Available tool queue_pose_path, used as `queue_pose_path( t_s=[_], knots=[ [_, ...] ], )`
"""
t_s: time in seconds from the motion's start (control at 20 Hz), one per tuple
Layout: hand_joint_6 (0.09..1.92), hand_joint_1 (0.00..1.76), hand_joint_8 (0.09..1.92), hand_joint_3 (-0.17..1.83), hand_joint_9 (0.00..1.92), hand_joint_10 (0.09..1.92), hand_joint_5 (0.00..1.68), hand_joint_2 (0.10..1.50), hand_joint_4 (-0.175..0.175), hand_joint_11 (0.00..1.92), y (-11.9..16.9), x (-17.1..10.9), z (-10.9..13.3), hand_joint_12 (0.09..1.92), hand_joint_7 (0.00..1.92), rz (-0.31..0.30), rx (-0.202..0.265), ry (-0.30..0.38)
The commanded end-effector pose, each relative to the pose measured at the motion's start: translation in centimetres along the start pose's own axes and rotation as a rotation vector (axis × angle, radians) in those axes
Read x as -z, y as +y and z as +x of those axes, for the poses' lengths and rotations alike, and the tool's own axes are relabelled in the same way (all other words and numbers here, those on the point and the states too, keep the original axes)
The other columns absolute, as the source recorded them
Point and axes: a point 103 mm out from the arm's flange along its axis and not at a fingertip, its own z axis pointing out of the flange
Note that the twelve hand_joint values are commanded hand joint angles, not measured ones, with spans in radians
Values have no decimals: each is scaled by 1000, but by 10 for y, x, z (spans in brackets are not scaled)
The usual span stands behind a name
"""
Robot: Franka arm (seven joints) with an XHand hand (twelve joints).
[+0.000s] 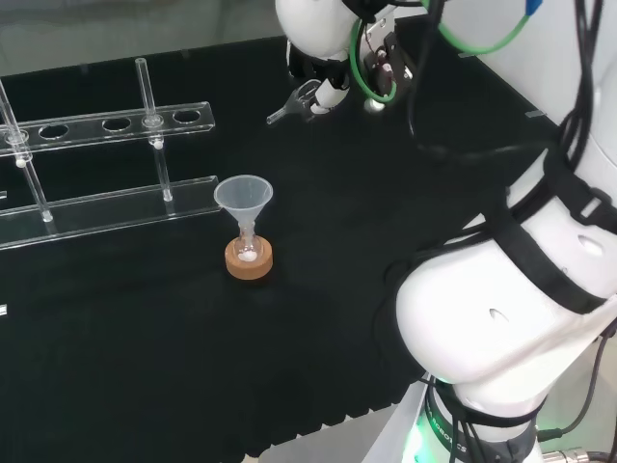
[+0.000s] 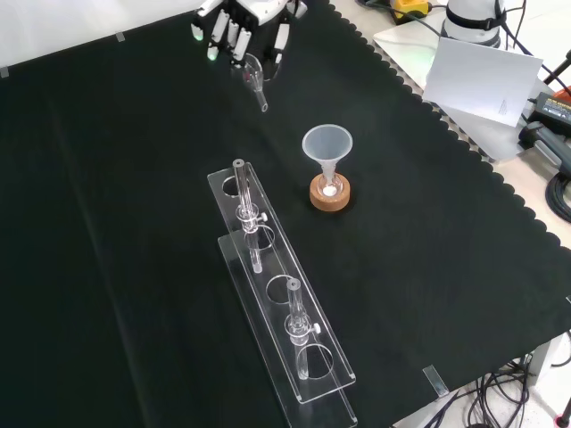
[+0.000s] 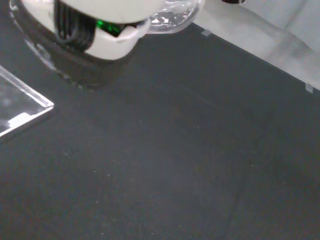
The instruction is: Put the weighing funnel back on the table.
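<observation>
Presently held: the weighing funnel (image 2: 254,78) is in the hand (image 2: 239,27), whose fingers are curled round its wide scoop end. The short stem projects free below the fingertips.
Location: in the front view the piece is near the top edge of the tabletop (image 2: 134,178). It is well apart from the funnel (image 2: 327,143) on its cork ring (image 2: 329,196) and from the clear tube rack (image 2: 277,294).
Cross-check: the head view shows the hand (image 1: 326,85) with the weighing funnel (image 1: 289,108), its stem pointing towards that view's left.
Height: the stem tip is well clear of the tabletop, so treat the piece as not yet set down.
Task stage: judged as the carrying step, high above the table, with the release not yet done.
Handling: expect a light, stiff, smooth piece of clear glass or plastic. It is probably slippery and brittle, and the thin stem is likely the weakest part.
Where to hold: keep your hold on the scoop body and never bear on the stem.
Next move: bring the body down flat before you open the fingers.
Risk: a rounded body may roll once freed, and a stem-first landing could chip it.
</observation>
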Motion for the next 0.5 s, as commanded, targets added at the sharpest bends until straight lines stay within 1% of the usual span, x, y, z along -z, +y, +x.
queue_pose_path(
  t_s=[0.05, 0.15, 0.25, 0.35, 0.5],
  knots=[
    [403, 1109, 87, 350, 1115, 160, 1354, 789, 175, 4, 20, -38, -18, 1590, 1635, 37, -211, 47],
    [404, 1109, 87, 350, 1115, 160, 1353, 789, 175, 4, 19, -47, -27, 1590, 1635, 41, -235, 55],
    [406, 1109, 87, 350, 1115, 160, 1352, 789, 175, 5, 15, -55, -37, 1590, 1635, 45, -247, 53],
    [407, 1109, 87, 350, 1115, 159, 1352, 789, 175, 6, 11, -63, -45, 1590, 1635, 52, -250, 47],
    [409, 1109, 87, 351, 1115, 159, 1351, 789, 175, 7, 9, -76, -48, 1590, 1635, 68, -253, 37]
  ],
)
